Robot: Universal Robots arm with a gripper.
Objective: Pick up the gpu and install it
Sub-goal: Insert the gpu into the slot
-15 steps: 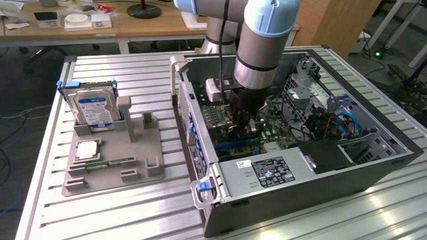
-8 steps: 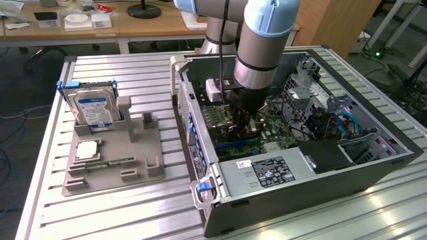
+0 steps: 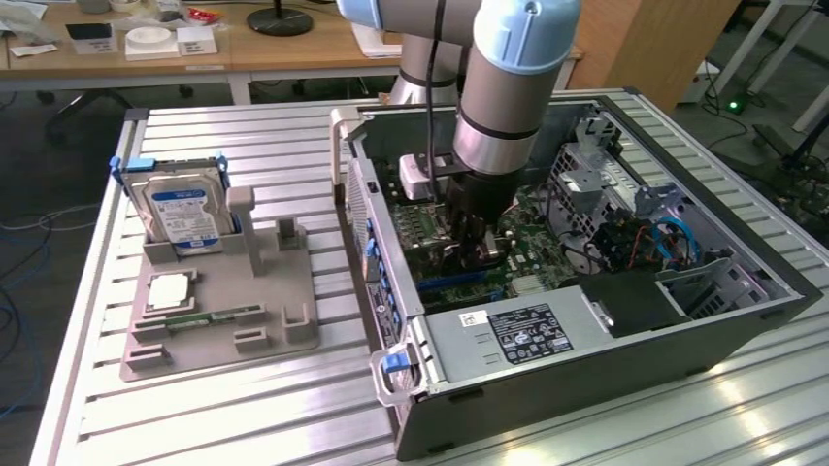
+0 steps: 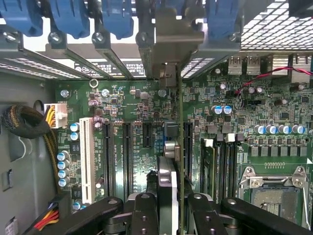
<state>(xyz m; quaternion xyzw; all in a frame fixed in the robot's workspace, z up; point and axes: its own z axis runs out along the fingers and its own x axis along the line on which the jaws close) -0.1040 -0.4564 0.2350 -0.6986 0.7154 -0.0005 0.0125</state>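
Evidently the pickup is done: the gripper (image 4: 165, 208) is pinching the gpu (image 4: 172, 147) edge-on inside the computer case (image 3: 725, 325), just over the motherboard (image 4: 132, 105) slots below it, though whether the card is fully seated cannot be told.

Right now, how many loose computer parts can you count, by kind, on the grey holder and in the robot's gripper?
Hard drive: 1, upright on the grey holder
Memory stick: 1, lying on the holder
Square silver chip: 1, lying on the holder
gpu: 1, edge-on in the gripper
Total: 4
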